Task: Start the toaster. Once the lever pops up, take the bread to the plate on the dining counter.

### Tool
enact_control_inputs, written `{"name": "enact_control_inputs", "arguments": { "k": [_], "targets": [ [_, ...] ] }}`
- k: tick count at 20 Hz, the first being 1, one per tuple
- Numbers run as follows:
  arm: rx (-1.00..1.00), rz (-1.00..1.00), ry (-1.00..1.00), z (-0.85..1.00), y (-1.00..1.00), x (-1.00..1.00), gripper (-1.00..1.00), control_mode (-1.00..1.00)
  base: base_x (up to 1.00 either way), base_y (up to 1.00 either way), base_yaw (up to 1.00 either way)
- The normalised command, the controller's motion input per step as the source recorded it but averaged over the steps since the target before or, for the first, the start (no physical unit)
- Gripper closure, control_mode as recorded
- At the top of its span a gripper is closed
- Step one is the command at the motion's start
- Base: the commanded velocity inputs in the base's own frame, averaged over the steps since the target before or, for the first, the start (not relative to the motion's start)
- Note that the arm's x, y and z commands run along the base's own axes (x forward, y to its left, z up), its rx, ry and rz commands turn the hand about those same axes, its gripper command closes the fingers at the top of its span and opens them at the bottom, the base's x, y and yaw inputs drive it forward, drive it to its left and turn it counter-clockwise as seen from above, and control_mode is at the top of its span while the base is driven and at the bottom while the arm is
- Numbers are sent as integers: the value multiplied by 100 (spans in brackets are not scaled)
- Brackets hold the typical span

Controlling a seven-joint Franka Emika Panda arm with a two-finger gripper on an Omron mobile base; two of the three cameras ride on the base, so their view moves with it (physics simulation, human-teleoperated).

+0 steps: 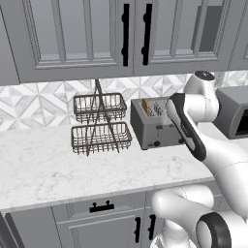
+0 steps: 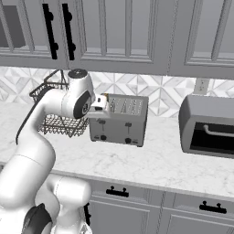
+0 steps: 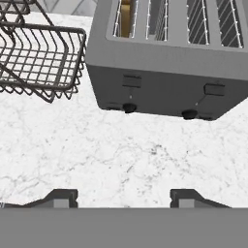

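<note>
The grey toaster (image 1: 157, 127) (image 2: 119, 119) (image 3: 169, 68) stands at the back of the marble kitchen worktop. The tan bread (image 3: 126, 18) (image 1: 146, 106) sits down in its leftmost slot. Two levers, left (image 3: 131, 80) and right (image 3: 214, 89), and two dark knobs (image 3: 129, 107) are on its front face. My gripper (image 3: 123, 198) (image 2: 98, 107) hovers above the worktop just in front of the toaster's left end, open, with nothing between its fingertips (image 3: 60, 197). The plate and the dining counter are out of view.
A two-tier dark wire basket (image 1: 100, 123) (image 2: 57, 121) (image 3: 38, 58) stands close to the toaster's left. The larger toaster oven (image 2: 208, 125) (image 1: 235, 111) is on its right. Grey wall cabinets (image 1: 77, 34) hang overhead. Bare worktop (image 3: 121, 155) lies in front of the toaster.
</note>
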Motion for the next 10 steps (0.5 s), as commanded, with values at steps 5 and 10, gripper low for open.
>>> {"name": "enact_control_inputs", "arguments": {
  "k": [5, 10],
  "targets": [
    [0, 0, 1, -28, 0, 57, 100, -100, 0, 0, 0],
    [0, 0, 0, -21, 0, 38, 100, -100, 0, 0, 0]
  ]
}}
